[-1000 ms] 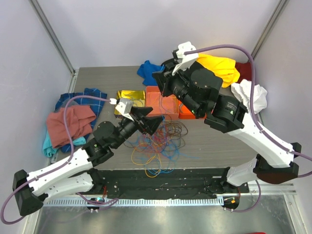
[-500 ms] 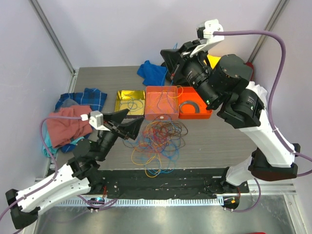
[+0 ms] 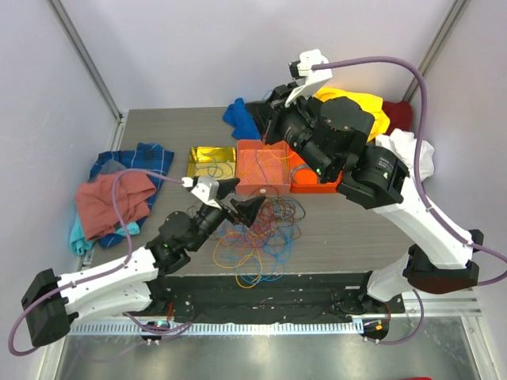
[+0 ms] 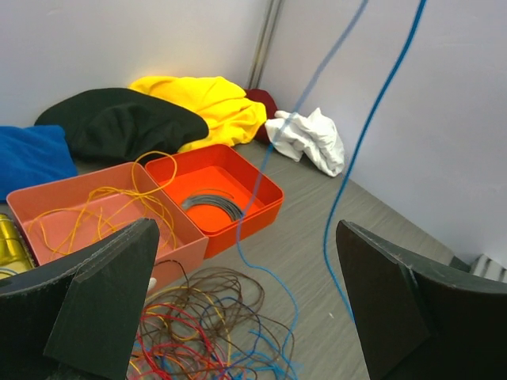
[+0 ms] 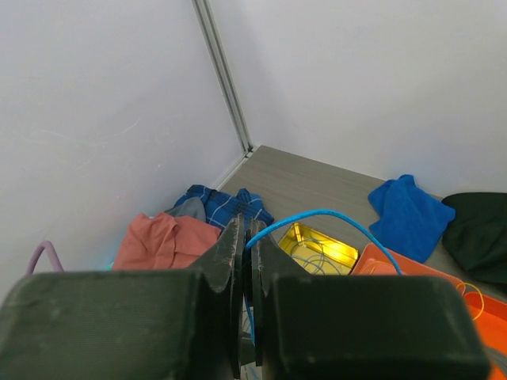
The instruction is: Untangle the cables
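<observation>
The right hand (image 5: 247, 237), pinched shut on a blue cable (image 5: 317, 215), holds it high above the tangle of cables (image 3: 253, 233) on the surface (image 3: 372, 229) — the strands hang near-vertical in front of the wide-spread left hand (image 4: 245, 237), the nearer one to the heap.

Pinches blue cable (image 5: 317, 212) in closed right gripper (image 5: 245, 236), arched above yellow tray (image 5: 339, 255) (thin loops (image 5: 305, 255) inside); plaid cloth (image 5: 226, 204) left of tray, blue cloth (image 5: 404, 212) right

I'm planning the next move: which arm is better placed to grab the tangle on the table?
Left: the left gripper, open, hovers over the cables; the right gripper is shut on the blue cable.
</observation>
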### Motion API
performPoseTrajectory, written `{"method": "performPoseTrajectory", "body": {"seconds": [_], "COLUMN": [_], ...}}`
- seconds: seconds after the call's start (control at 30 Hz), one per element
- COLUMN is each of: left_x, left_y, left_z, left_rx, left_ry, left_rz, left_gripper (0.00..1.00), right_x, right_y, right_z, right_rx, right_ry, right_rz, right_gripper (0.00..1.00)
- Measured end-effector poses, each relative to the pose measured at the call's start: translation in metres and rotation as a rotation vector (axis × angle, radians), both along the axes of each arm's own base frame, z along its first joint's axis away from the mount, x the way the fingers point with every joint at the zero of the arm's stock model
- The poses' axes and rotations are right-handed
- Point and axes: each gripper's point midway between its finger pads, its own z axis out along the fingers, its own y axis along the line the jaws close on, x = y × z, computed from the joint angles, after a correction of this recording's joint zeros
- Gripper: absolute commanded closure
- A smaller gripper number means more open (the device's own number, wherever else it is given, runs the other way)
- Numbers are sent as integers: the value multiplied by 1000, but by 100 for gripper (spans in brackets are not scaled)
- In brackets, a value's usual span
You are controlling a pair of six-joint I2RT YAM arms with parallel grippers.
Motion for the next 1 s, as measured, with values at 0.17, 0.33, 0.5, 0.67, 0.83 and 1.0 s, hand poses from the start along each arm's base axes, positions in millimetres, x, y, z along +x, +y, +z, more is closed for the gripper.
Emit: {"method": "performPoseTrajectory", "body": {"seconds": [0.17, 0.33, 0.5, 0.67, 0.83, 1.0], "left_x": [18, 31, 38, 49, 73, 89], "left_y": [-14, -36, -54, -66, -60, -46], "left_z": [-14, -20, -10, -4, -14, -18], "left_rx": [65, 96, 82, 80, 104, 114], "left_ry": [-6, -10, -31, -43, -19, 5], "left_rz": [38, 35, 10, 17, 72, 117], "left_gripper": [0, 0, 0, 0, 23, 72], "right_x": [-2, -6, -10, -16, -24, -30], "right_y": [11, 20, 21, 18, 13, -1], "right_z": [-12, -23, -27, -28, -27, -23], "right_rx": [-3, -5, 1, 11, 28, 45], "right_ry": [31, 59, 74, 82, 89, 81], "right_rz": [39, 79, 101, 122, 145, 142], "right_gripper": [99, 99, 99, 99, 99, 99]}}
